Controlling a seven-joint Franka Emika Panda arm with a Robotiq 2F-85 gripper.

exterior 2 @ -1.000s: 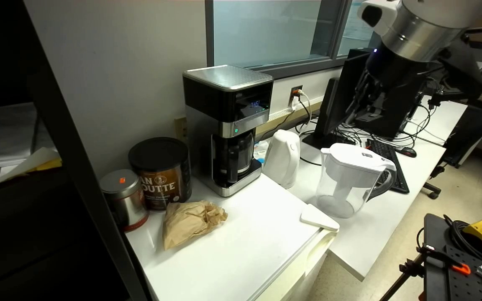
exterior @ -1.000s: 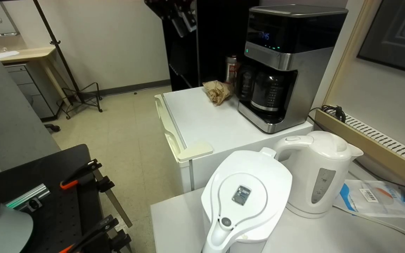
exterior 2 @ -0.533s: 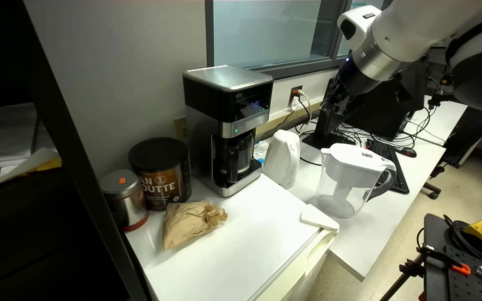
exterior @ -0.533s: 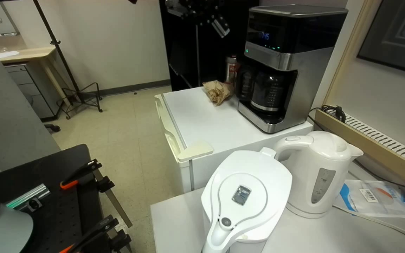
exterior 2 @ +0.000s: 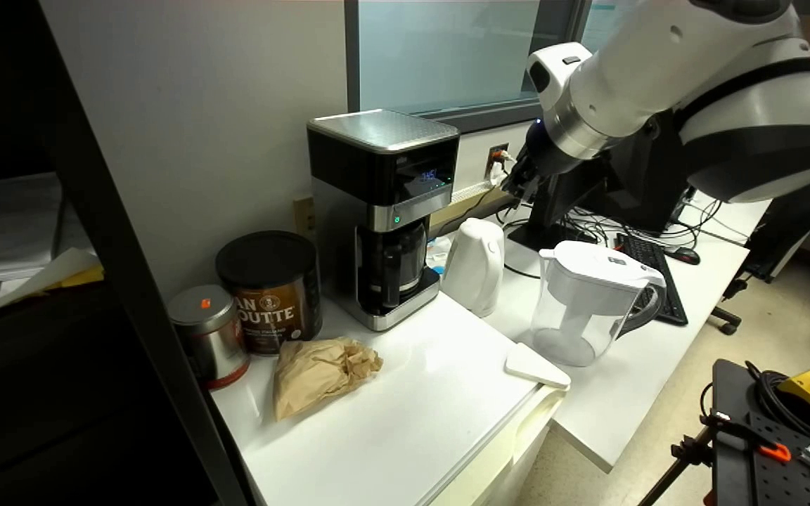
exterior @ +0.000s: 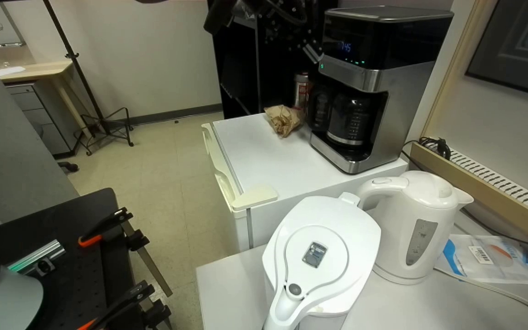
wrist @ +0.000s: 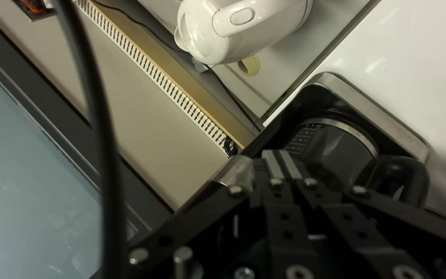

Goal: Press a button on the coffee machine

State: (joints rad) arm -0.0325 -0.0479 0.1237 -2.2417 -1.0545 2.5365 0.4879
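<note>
My gripper (wrist: 278, 159) is pressed together near the front of the coffee machine (exterior: 376, 82), whose blue display (exterior: 345, 47) reads 745. Beside that machine, a brown-labelled canister (exterior 2: 269, 299) reads "AN OUTTE".

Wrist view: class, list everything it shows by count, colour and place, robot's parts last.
coffee machine: one, black and silver, right
carafe: one, dark, in machine
fridge top: one, white, upper right
kettle: one, white, top centre
desk: one, white, under kettle
desk hole: one, cream, by kettle
cord: at least one, black, by ledge
ledge: one, tan, along wall
slotted strip: one, white, along ledge
wall: one, beige, centre-left
window: one, bluish, lower left
socket: one, dark, top left
cable: one, black, left
gripper: one, black, bottom
</note>
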